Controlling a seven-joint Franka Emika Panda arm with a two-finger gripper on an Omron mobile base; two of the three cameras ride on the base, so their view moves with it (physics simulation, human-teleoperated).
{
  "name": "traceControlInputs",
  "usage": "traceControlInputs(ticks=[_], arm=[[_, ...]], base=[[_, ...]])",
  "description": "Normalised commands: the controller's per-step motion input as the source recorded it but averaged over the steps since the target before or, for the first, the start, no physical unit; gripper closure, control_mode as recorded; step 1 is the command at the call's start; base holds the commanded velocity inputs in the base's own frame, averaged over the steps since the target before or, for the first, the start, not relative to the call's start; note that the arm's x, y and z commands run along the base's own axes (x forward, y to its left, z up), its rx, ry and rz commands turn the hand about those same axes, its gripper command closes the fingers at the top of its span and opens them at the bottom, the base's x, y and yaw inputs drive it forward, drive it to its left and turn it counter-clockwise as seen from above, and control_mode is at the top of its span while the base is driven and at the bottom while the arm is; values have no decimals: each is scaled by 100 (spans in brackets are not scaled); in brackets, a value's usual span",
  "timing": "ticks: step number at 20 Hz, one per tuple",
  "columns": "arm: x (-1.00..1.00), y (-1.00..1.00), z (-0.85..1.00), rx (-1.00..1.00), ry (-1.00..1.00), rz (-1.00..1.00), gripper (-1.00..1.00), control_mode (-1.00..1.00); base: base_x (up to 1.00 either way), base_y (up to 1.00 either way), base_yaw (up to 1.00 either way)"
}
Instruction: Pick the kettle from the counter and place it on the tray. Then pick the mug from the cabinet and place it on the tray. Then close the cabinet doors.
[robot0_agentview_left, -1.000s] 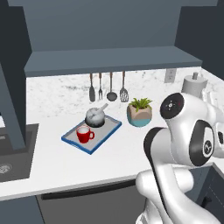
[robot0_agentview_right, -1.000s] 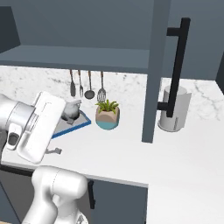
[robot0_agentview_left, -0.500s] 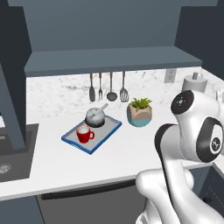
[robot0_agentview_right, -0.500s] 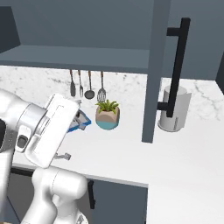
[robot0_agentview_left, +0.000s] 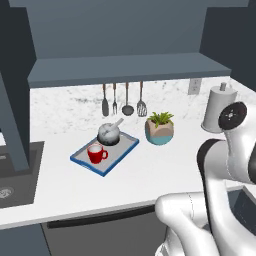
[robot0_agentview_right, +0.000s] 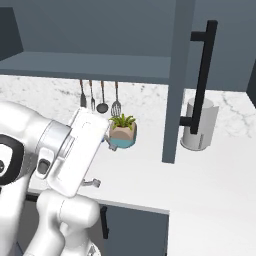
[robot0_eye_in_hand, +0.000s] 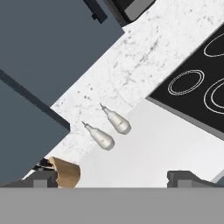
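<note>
The gripper (robot0_eye_in_hand: 113, 177) is open and empty above the counter (robot0_agentview_left: 65, 187). The tray (robot0_agentview_left: 122, 149) carries the mug (robot0_agentview_left: 95, 153) at front and the kettle (robot0_agentview_left: 109, 133) behind. The cabinet doors (robot0_agentview_right: 175, 80) stand open.

The plain white counter (robot0_agentview_left: 60, 175) carries a blue-rimmed tray (robot0_agentview_left: 125, 152) near its middle, with a dark inset sink (robot0_agentview_left: 20, 172) set into it at the left. Just right of the tray stands a teal-and-tan plant pot (robot0_agentview_left: 159, 131) with a green plant. Farther right, near the wall, stands a tall grey cylinder with a knob (robot0_agentview_left: 220, 108). In the hand view, two small silver bottles stand on the counter beside a black cooktop (robot0_eye_in_hand: 197, 87).
</note>
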Motion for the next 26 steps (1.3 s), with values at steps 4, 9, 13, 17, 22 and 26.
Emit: traceControlInputs(ticks=[4,9,13,17,22,26], arm=[[-19,-38,10,-2,-15,0,-100,-100],[-17,-37,15,-7,-25,0,-100,-100],[-3,-47,14,-3,-25,0,-100,-100],[0,-51,18,0,-7,0,-100,-100],[0,-38,17,0,-9,7,-100,-100],[4,-33,22,7,0,4,-100,-100]], base=[[0,0,0],[0,0,0],[0,0,0],[0,0,0],[0,0,0],[0,0,0]])
